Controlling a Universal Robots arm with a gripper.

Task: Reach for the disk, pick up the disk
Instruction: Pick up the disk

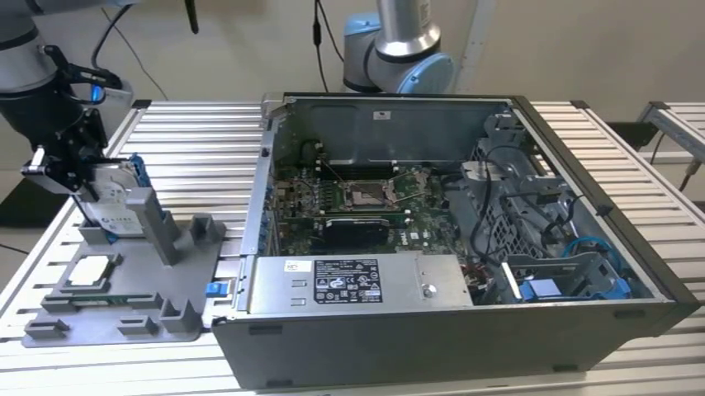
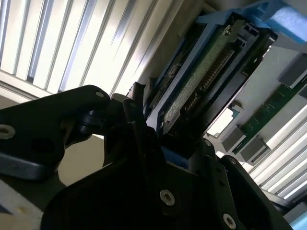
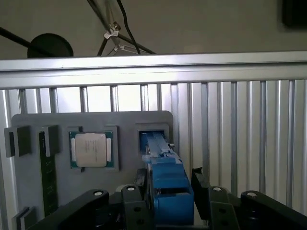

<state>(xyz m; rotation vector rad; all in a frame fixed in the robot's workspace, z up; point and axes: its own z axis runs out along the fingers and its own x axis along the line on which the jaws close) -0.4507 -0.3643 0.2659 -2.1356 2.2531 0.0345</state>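
The disk (image 1: pixel 117 205) stands on edge in a slot of the grey fixture (image 1: pixel 121 309) at the exterior view's left, its silver face and white label turned toward the exterior camera. My gripper (image 1: pixel 88 183) comes down on its upper edge from the left side. In the first wrist view the disk's blue rail (image 3: pixel 165 179) runs from the fixture slot up between my two black fingers (image 3: pixel 140 182), which are open around both sides. The second wrist view shows the disk's green circuit board (image 2: pixel 201 81) framed in blue, between the open gripper (image 2: pixel 175 143) fingers. Its lower end still reaches the slot.
A small square silver chip (image 1: pixel 92 271) (image 3: pixel 90 149) lies in a pocket of the fixture next to the disk's slot. The open computer case (image 1: pixel 463 330) with a silver labelled box (image 1: pixel 358 281) stands to the right. Another arm's base (image 1: pixel 399 58) rises behind the case.
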